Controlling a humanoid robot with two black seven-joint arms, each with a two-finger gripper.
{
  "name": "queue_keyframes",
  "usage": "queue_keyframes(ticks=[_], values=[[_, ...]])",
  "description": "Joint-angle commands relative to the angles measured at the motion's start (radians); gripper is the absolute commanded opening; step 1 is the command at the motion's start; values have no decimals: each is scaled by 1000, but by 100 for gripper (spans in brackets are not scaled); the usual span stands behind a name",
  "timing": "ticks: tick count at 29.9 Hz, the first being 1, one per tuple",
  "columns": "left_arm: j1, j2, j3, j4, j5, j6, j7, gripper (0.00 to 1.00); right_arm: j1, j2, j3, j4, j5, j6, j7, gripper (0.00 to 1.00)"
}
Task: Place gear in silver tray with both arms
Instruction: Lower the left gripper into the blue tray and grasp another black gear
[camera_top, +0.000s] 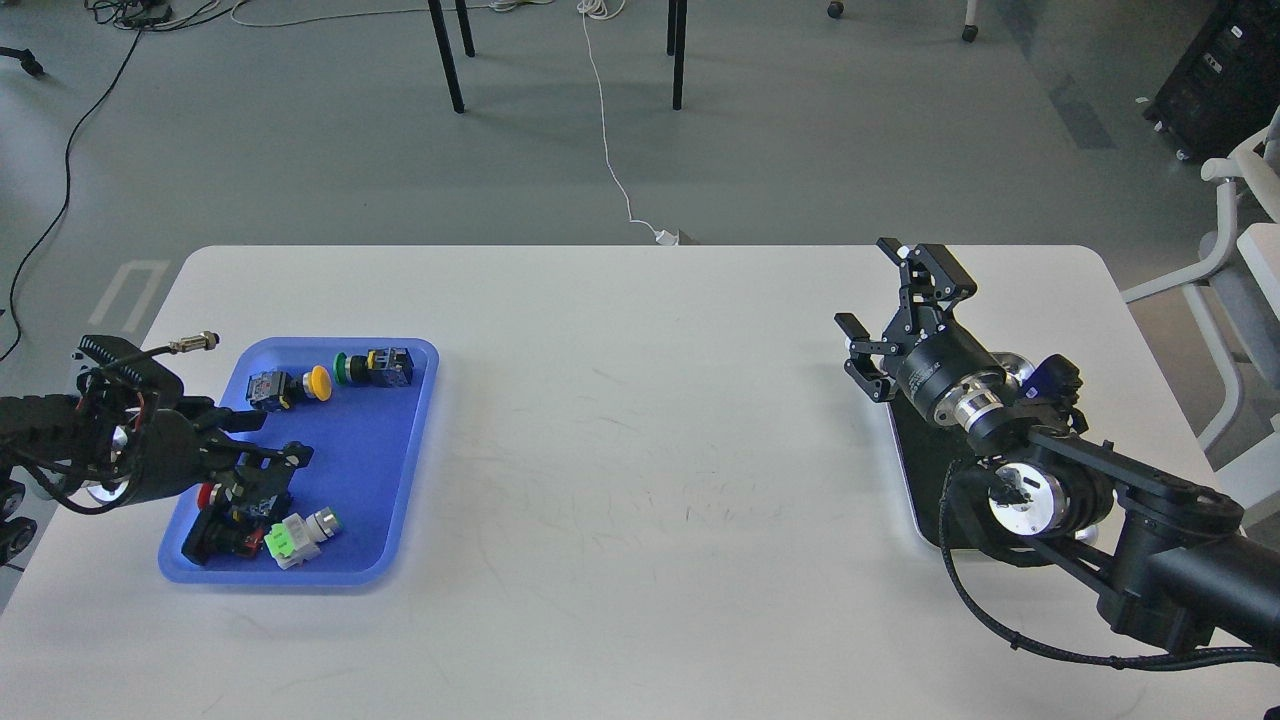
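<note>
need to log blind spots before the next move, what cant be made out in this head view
- Silver tray: mostly hidden under the right arm; its contents cannot be seen.
- Left gripper: dark, low over the blue tray; fingers blend with the parts beneath, so open or shut, or holding anything, cannot be told.
- Red-and-black part under that gripper: largely covered by it.
- Left arm: cut off by the left edge.

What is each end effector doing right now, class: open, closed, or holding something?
Left end effector: down in the blue tray among the push buttons; grip cannot be told.
Right end effector: open, empty.
</note>
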Motion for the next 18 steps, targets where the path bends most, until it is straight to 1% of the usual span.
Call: queue_keyframes(ticks=[1, 5, 10, 13, 16, 17, 18], values=[[-21, -15, 26, 32, 0, -18, 0, 69, 0, 0, 0, 0, 0, 0, 0, 98], [-24, -40, 26, 57, 0, -39, 0, 68, 0, 0, 0, 0, 0, 0, 0, 98], [-40, -63, 46, 90, 0, -47, 0, 62, 0, 0, 0, 0, 0, 0, 0, 98], [-56, -65, 69, 101, 0, -47, 0, 52, 0, -1, 0, 0, 0, 0, 0, 98], [-65, -69, 78, 107, 0, -46, 0, 48, 0, -1, 0, 0, 0, 0, 0, 98], [-67, -71, 81, 107, 0, -46, 0, 44, 0, -1, 0, 0, 0, 0, 0, 98], [-68, -74, 81, 107, 0, -46, 0, 39, 0, -1, 0, 0, -2, 0, 0, 98]])
